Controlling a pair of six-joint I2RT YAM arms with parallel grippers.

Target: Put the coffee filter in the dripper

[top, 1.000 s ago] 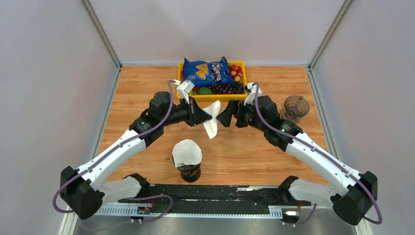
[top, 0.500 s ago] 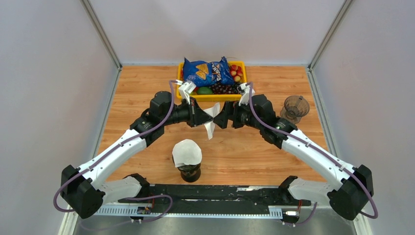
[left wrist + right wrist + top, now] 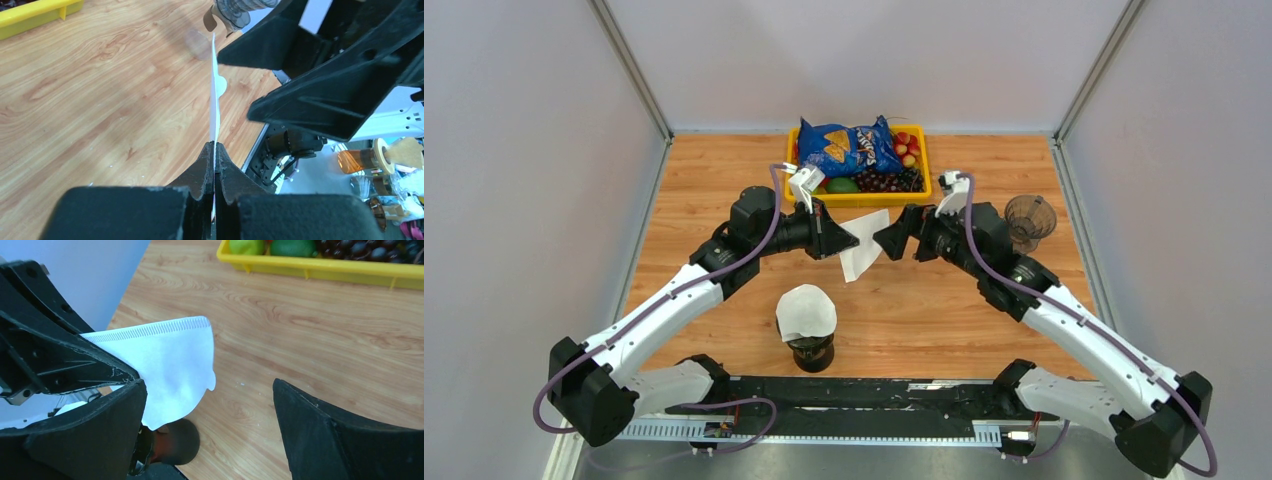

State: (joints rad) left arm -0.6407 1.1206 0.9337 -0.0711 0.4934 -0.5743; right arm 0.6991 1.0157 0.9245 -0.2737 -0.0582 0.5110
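My left gripper is shut on a white paper coffee filter and holds it above the table's middle. In the left wrist view the filter stands edge-on between the closed fingertips. My right gripper is open just right of the filter, facing it; in the right wrist view the filter lies by my left finger, and the jaws stand wide apart, gripping nothing. The translucent brown dripper stands at the right edge of the table, also in the left wrist view.
A dark jar with a white filter on top stands near the front middle. A yellow tray with a blue chip bag and fruit sits at the back. Grey walls close in the left and right sides.
My right gripper moved in against the filter, then drew back to the right and stands open. The filter now spreads flatter toward the right. The left arm has held still.
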